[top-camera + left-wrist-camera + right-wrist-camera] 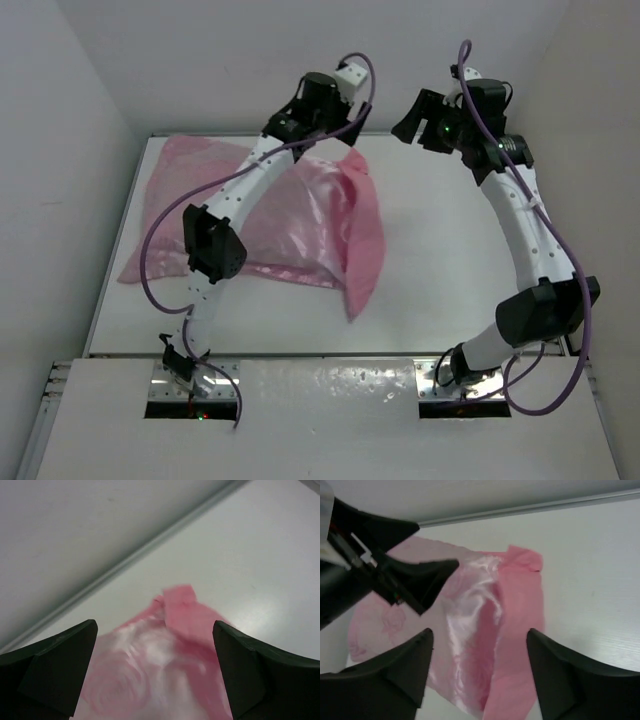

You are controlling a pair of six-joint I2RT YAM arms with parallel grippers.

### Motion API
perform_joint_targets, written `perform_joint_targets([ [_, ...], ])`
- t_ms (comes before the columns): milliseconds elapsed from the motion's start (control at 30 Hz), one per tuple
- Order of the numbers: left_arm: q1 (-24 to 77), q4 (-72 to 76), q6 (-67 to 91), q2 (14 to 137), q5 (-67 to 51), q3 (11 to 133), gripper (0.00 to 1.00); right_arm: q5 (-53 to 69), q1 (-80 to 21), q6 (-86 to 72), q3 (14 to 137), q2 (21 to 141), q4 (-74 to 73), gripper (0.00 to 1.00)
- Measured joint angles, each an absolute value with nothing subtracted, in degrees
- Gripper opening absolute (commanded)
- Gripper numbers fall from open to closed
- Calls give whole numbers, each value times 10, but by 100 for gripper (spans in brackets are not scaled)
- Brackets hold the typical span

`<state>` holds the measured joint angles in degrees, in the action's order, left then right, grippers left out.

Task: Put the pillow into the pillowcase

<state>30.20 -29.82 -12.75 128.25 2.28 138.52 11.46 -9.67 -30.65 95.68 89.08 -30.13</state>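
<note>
The pink shiny pillowcase (pixel 300 215) lies bulging on the left half of the white table, with a loose flap (pixel 365 260) folded over on its right side. No cream pillow surface shows in any view. My left gripper (pixel 345 128) is open above the pillowcase's far right corner; the pink cloth (pixel 165 665) shows between its fingers, below them. My right gripper (pixel 418 118) is open and empty, raised at the far side, right of the pillowcase. In the right wrist view the pillowcase (pixel 485 630) lies below, with the left gripper (pixel 427 582) over it.
The table's far edge meets the white back wall (pixel 125 562). White side walls stand to the left (pixel 60 150) and right (pixel 600 130). Bare white tabletop (pixel 450 250) spreads right of the pillowcase.
</note>
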Motion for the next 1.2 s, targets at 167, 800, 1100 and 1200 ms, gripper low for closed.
perform_joint_targets([
  [167,333,-325,-107,1265,-21,1394,100,100,-69,-290,957,898,-328,99],
  [800,-275,-373,-135,947,68,791,100,115,-81,-334,575,940,-285,91],
  [1100,-304,-331,-143,986,42,667,100,212,-22,-421,464,1003,-154,0],
  [1200,-303,-321,-143,987,29,669,100,227,41,-452,431,987,-121,0],
])
